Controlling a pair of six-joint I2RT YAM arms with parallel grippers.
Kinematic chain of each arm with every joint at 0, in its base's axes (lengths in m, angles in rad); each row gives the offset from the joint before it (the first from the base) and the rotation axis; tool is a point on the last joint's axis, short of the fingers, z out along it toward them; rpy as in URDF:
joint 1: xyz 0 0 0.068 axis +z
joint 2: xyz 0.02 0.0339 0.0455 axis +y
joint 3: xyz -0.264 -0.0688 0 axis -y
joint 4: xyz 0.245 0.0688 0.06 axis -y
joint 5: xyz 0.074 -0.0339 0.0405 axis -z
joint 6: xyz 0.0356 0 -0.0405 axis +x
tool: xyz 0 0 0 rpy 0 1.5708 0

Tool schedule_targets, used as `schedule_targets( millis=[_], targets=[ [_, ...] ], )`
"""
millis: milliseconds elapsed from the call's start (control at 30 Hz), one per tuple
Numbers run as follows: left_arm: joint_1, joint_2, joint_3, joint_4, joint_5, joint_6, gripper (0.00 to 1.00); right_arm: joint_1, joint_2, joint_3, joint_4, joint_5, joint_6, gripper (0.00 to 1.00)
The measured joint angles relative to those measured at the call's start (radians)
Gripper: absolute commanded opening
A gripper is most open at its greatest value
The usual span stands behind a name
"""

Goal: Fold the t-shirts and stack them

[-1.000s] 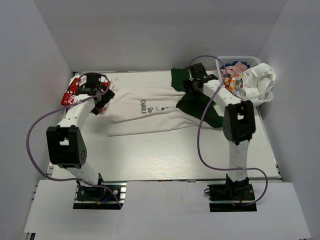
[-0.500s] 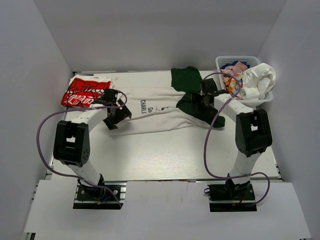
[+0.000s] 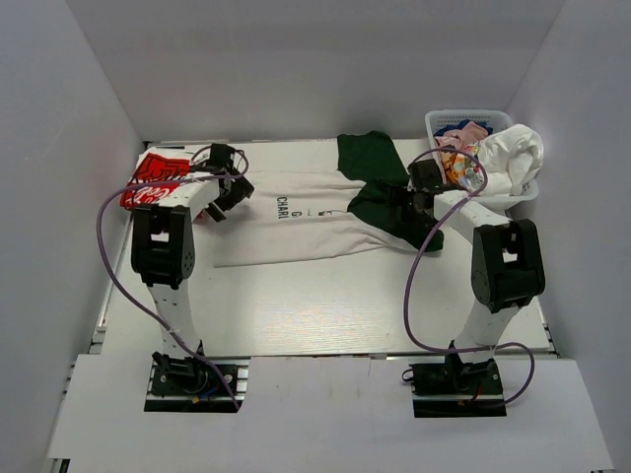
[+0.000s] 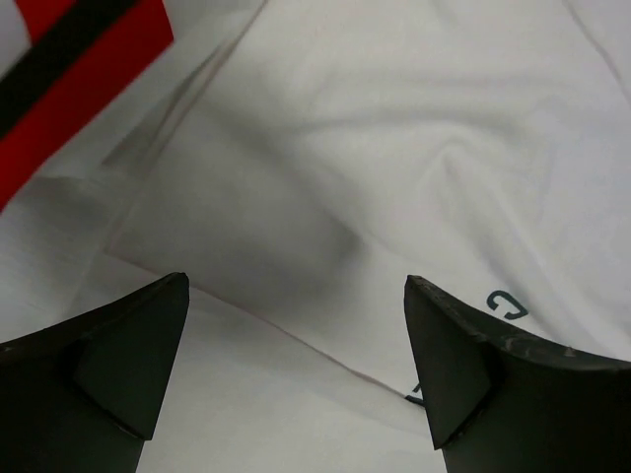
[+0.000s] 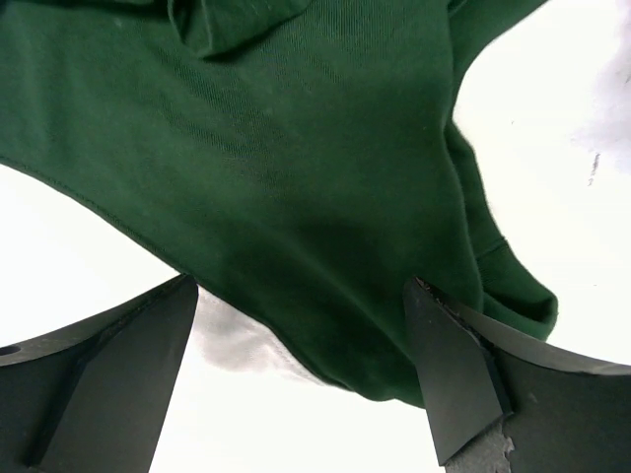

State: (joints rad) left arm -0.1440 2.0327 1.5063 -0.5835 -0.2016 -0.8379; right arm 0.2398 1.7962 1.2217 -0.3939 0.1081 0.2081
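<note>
while the white tee (image 3: 296,222) lies flat mid-frame from above, the green tee (image 3: 380,168) overlaps its right end. at the left wrist, the left claw (image 4: 296,365) is spread over limp, light white cloth, whose edge looks the place to pinch. at the right wrist, the right claw (image 5: 301,374) is spread over soft green cloth.

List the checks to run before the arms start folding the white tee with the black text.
1. Left pincer open and empty: ok, jaws spread, nothing between them.
2. Left pincer over the white tee: ok, the tee's edge lies just below it in the left wrist view.
3. Right pincer open and empty: ok, jaws spread above cloth.
4. White tee free of other cloth: not ok, the dark green tee lies over its right end, under the right pincer.
5. White tee flat: not ok, creases show near the left pincer.
6. Red-and-white tee apart from the white tee: cannot tell, their edges run close.
</note>
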Motion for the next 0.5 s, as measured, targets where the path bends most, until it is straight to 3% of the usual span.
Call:
schedule_targets(
  millis=[133, 300, 500],
  targets=[
    [-0.005, -0.035, 0.002, -0.022, -0.021, -0.002, 1.00, -0.004, -0.007, -0.003, 0.016, -0.007, -0.014, 0.90],
    [-0.030, -0.177, -0.173, 0.023, 0.039, 0.018, 1.00, -0.018, 0.017, -0.002, 0.050, -0.018, -0.013, 0.90],
    [-0.068, -0.228, -0.308, 0.044, 0.099, 0.042, 1.00, -0.078, 0.180, 0.132, 0.044, -0.063, 0.014, 0.90]
  ],
)
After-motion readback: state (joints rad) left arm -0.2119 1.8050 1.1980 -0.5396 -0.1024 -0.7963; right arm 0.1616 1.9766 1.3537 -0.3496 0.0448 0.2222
